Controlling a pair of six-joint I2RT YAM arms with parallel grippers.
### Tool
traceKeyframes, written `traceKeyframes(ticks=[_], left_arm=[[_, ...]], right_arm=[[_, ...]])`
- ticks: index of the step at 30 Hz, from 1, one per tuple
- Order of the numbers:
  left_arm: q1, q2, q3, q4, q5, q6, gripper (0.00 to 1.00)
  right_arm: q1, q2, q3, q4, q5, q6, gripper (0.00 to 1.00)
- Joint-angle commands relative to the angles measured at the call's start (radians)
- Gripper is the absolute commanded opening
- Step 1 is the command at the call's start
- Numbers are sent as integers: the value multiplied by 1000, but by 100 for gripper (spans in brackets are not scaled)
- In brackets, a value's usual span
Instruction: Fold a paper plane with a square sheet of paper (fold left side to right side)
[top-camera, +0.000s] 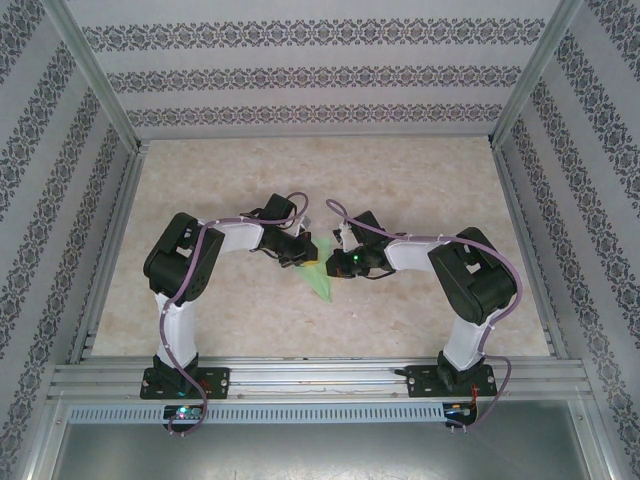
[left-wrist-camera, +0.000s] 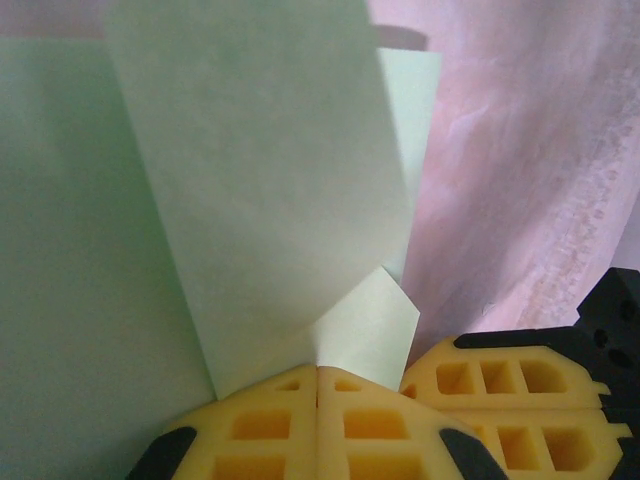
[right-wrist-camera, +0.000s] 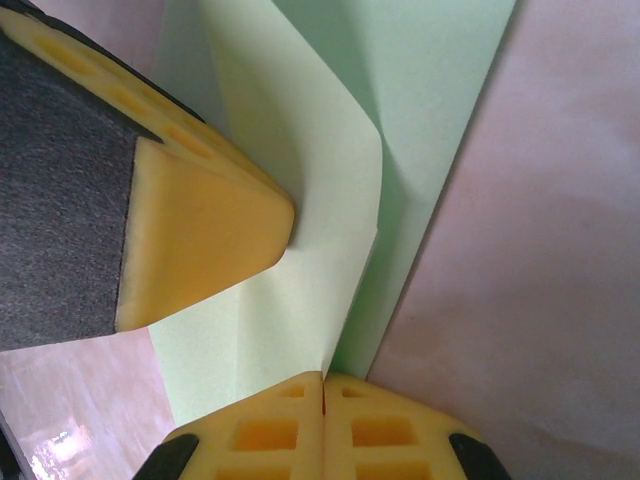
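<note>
The light-green sheet of paper (top-camera: 321, 281), folded into a narrow pointed shape, lies at the table's middle between both arms. My left gripper (top-camera: 309, 258) is shut on it. In the left wrist view its yellow fingertips (left-wrist-camera: 318, 372) pinch the bottom of a raised flap of the paper (left-wrist-camera: 260, 180), with the right gripper's yellow fingers (left-wrist-camera: 500, 388) just to the right. My right gripper (top-camera: 336, 265) is also shut. In the right wrist view its tips (right-wrist-camera: 322, 380) clamp the edge of a lifted fold of the paper (right-wrist-camera: 300, 150), while a left finger (right-wrist-camera: 200, 240) presses on that fold.
The beige marbled table (top-camera: 400, 180) stretches behind and to both sides of the paper. Patterned walls and aluminium posts (top-camera: 95, 80) enclose it. A metal rail (top-camera: 320, 375) carrying both arm bases runs along the near edge.
</note>
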Motion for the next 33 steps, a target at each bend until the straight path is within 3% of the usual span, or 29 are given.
traceKeyframes(ticks=[1, 11, 19, 22, 30, 33], left_arm=[[-5, 39, -2, -62, -59, 40, 0], [-4, 68, -30, -45, -80, 32, 0], [-4, 78, -34, -52, -95, 33, 0], [-4, 77, -34, -52, -97, 31, 0], [-5, 69, -37, -53, -105, 26, 0], [-5, 68, -38, -52, -105, 24, 0]], right_arm=[[12, 68, -36, -134, 113, -16, 0], [0, -14, 2, -104, 32, 19, 4], [-32, -155, 13, -104, -7, 48, 25], [-44, -204, -6, -119, -17, 50, 27], [5, -257, -92, -67, -117, 126, 0], [42, -234, -116, -7, -145, 172, 0]])
